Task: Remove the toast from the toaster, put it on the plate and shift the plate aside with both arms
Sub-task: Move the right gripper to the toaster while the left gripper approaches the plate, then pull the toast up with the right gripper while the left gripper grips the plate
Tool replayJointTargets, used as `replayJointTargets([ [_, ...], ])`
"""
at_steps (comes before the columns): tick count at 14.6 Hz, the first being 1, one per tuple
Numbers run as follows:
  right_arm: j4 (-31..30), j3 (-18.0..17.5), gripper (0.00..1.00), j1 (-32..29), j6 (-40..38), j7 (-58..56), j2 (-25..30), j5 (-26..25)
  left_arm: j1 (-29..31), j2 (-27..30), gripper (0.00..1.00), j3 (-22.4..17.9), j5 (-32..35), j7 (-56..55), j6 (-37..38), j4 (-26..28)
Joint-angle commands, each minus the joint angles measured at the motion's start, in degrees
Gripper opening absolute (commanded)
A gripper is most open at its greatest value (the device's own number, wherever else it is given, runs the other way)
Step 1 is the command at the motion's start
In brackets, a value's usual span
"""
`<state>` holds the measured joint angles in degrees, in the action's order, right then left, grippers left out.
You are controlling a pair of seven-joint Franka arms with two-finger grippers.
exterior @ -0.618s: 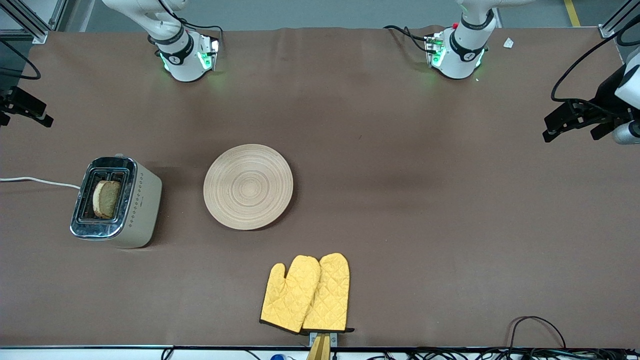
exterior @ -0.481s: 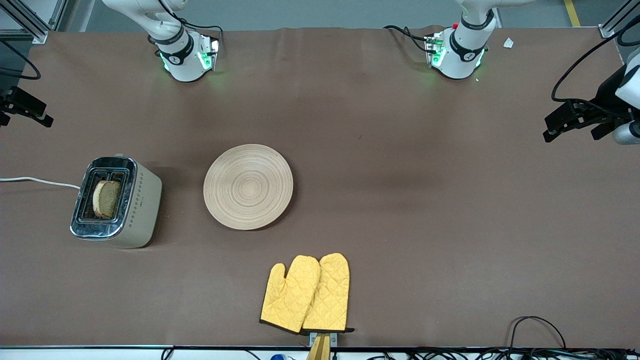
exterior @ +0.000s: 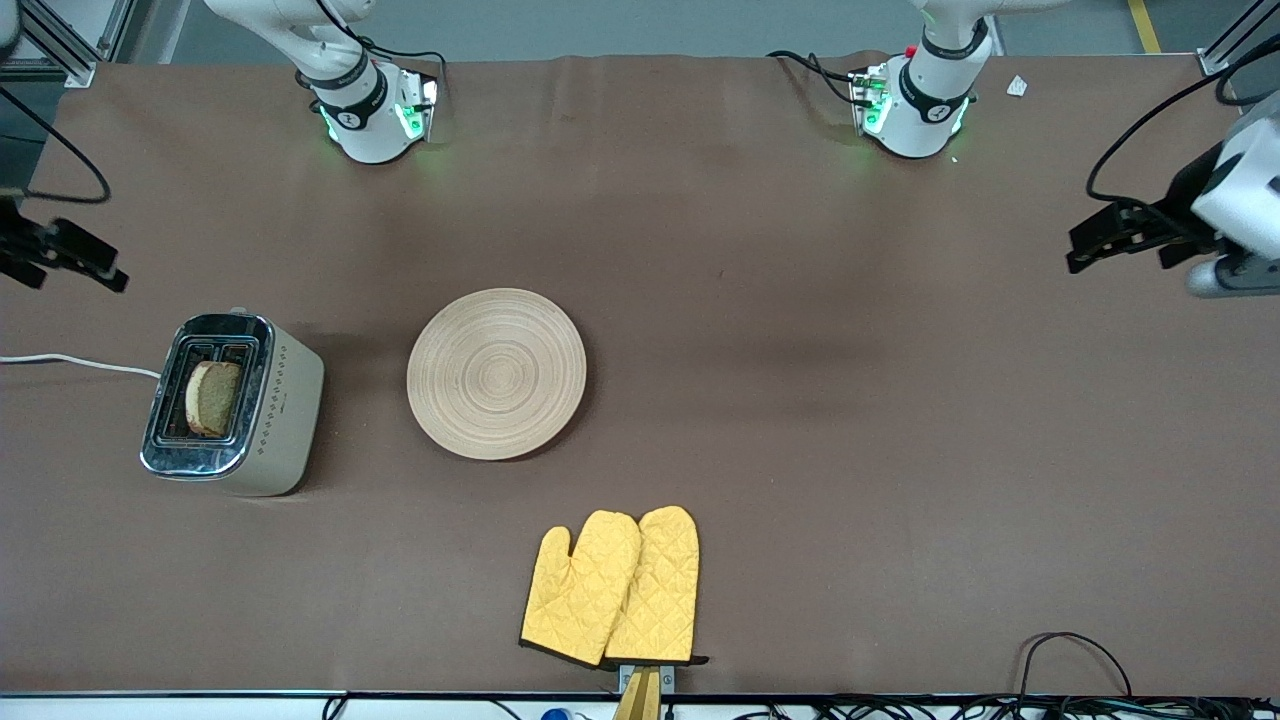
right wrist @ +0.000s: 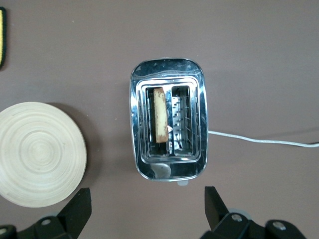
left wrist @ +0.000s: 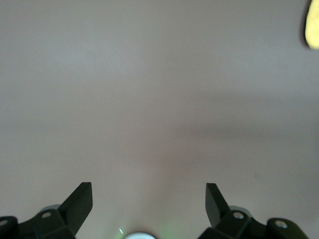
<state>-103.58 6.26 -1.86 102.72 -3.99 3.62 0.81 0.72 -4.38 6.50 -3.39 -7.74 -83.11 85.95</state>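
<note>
From my station I read the scene from the bottom of the front frame upward. At lower centre a pair of yellow oven mitts point(exterior: 612, 588) lies flat on the counter point(exterior: 900, 450); they play no part in the task.

Above them, centre-left, sits the plate point(exterior: 496, 373), bare and flat. I judge it rigid, light and smooth-rimmed. With both arms, I would grip its rim at two points facing each other and keep it level.

At mid-left stands the toaster point(exterior: 233, 403), its white cord point(exterior: 70, 362) running off the left edge. The toast point(exterior: 212, 397) stands on edge in one slot, its upper part exposed. I judge it light, stiff yet crumbly. I would pinch the exposed top edge across its thin faces, gently, and lift straight up.

The right hand point(exterior: 62, 262), at the left edge above the toaster, is released and carries nothing; in its wrist view both fingers point(right wrist: 75, 211) stand wide apart. The left hand point(exterior: 1125, 238), at the upper right edge, is likewise spread and empty, over bare counter.
</note>
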Motion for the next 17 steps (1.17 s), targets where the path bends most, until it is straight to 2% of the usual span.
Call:
replayJointTargets([
  [1, -1.5, -0.5, 1.0, -0.9, 3.1, -0.9, -3.9, 0.9, 1.5, -5.5, 1.0, -0.1, -8.7, 0.9, 0.3, 1.3],
  [6, -2.0, -0.5, 1.0, -0.9, 9.2, -1.0, -13.6, 0.8, -1.3, -19.6, 1.0, 1.7, -22.9, 0.9, -9.2, 1.5],
  [10, -1.9, -0.5, 1.0, -0.9, 11.6, -1.1, -16.9, 0.8, -1.3, -29.9, 1.0, 8.8, -30.7, 1.0, -19.8, 1.2],
  [11, -1.9, -0.5, 0.94, -0.9, 11.9, -1.1, -17.3, 0.7, -1.4, -31.7, 1.0, 10.3, -34.2, 1.6, -21.9, 1.2],
  [13, -1.7, -0.5, 0.45, -0.9, 12.7, -1.0, -18.5, 0.6, -2.4, -35.5, 1.0, 12.6, -39.2, 4.6, -26.6, 1.2],
  [14, -1.8, -0.5, 0.3, -1.0, 14.2, -1.0, -19.3, 0.6, -3.3, -37.6, 1.0, 13.1, -42.3, 6.6, -29.0, 1.1],
  [15, -1.8, -0.5, 0.1, -1.2, 14.9, -0.9, -20.1, 0.6, -5.1, -39.0, 1.0, 13.3, -45.1, 8.4, -31.0, 1.0],
  [16, -1.8, -0.5, 0.02, -1.2, 15.0, -0.9, -20.3, 0.6, -7.5, -40.4, 1.0, 13.3, -46.6, 11.9, -33.6, 0.8],
  [17, -1.8, -0.5, 0.01, -1.6, 14.5, -0.9, -20.3, 0.6, -9.6, -42.1, 1.0, 13.4, -48.0, 14.9, -35.9, 0.5],
])
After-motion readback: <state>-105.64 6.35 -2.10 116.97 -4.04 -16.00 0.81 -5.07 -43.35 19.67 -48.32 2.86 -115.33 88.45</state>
